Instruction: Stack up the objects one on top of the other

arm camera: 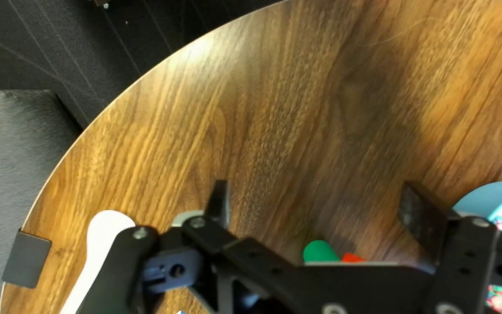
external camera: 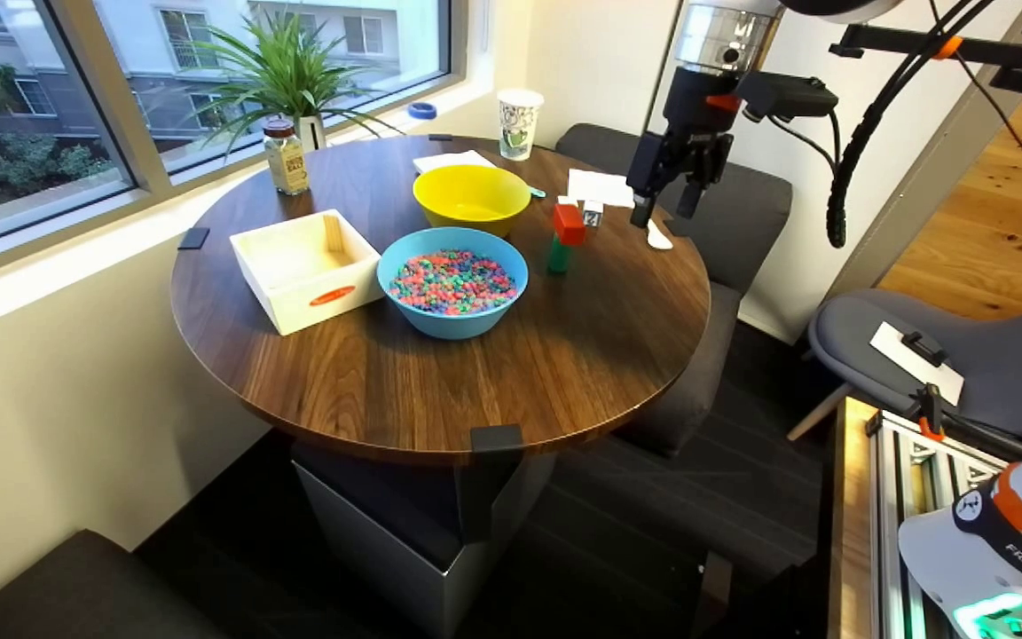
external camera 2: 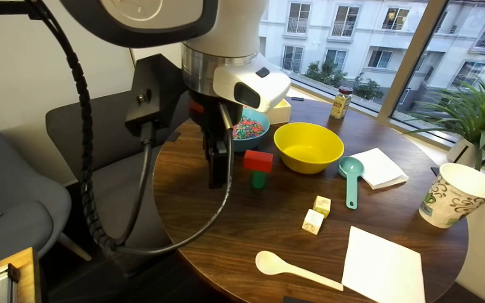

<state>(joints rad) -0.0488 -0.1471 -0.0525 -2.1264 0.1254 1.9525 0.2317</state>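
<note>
A red block [external camera: 569, 224] lies across the top of an upright green block [external camera: 559, 256]. Both exterior views show this stack, with the red piece [external camera 2: 258, 160] over the green piece [external camera 2: 258, 180]. My gripper [external camera: 664, 209] is open, with nothing between its fingers. It is in the air, apart from the stack and to one side of it. In the wrist view the fingers [arm camera: 316, 196] are wide apart. Part of the green block [arm camera: 320, 251] and a corner of the red block [arm camera: 352, 258] show past the gripper body, which hides the rest.
A yellow bowl [external camera 2: 307, 158] and a blue bowl of coloured bits [external camera: 391, 257] stand close to the stack. Two small letter cubes [external camera 2: 313, 221], a white spoon [external camera 2: 272, 264], a teal scoop [external camera 2: 352, 189], napkins [external camera 2: 383, 265], a paper cup [external camera: 518, 124] and a wooden box [external camera: 298, 302] are also on the table.
</note>
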